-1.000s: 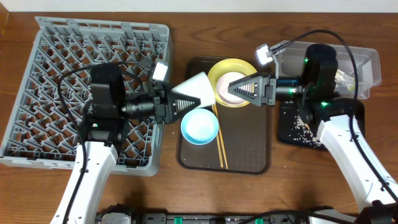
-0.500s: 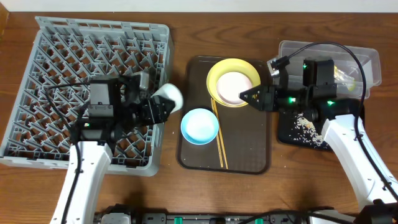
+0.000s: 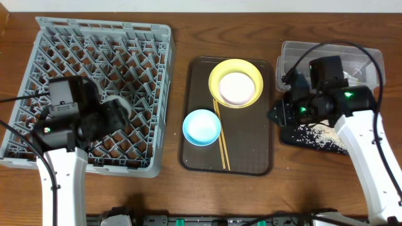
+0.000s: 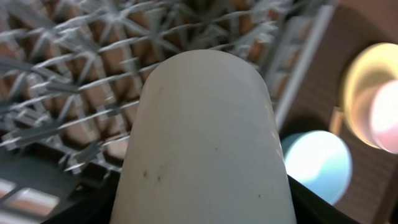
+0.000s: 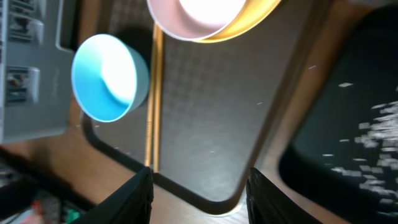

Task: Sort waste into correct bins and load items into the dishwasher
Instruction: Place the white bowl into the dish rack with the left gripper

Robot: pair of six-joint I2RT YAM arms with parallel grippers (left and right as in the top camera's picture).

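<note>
My left gripper [image 3: 112, 117] is shut on the white bowl [image 3: 120, 107] and holds it over the grey dish rack [image 3: 94, 44]. The bowl fills the middle of the left wrist view [image 4: 205, 143], partly hiding the fingers. The yellow plate [image 3: 218, 70], light blue bowl [image 3: 201, 127] and chopsticks [image 3: 222, 141] lie on the brown serving tray [image 3: 251, 144]. My right gripper [image 3: 278, 115] is open and empty between that tray and the black tray [image 3: 290, 135], which holds rice crumbs [image 3: 314, 130]. The right wrist view shows its fingers [image 5: 200, 199] above the serving tray's corner. I can make out the wrapper in the clear tub.
The clear tub [image 3: 295, 53] stands behind the black tray, partly under my right arm. In the right wrist view the blue bowl [image 5: 109, 78], chopsticks [image 5: 152, 106] and plate [image 5: 249, 18] sit on the serving tray [image 5: 236, 124], with the black tray [image 5: 311, 149] alongside.
My left arm has carried the white bowl left, from beside the serving tray to over the rack. My right gripper has drawn back right from the plate to the black tray's edge.
</note>
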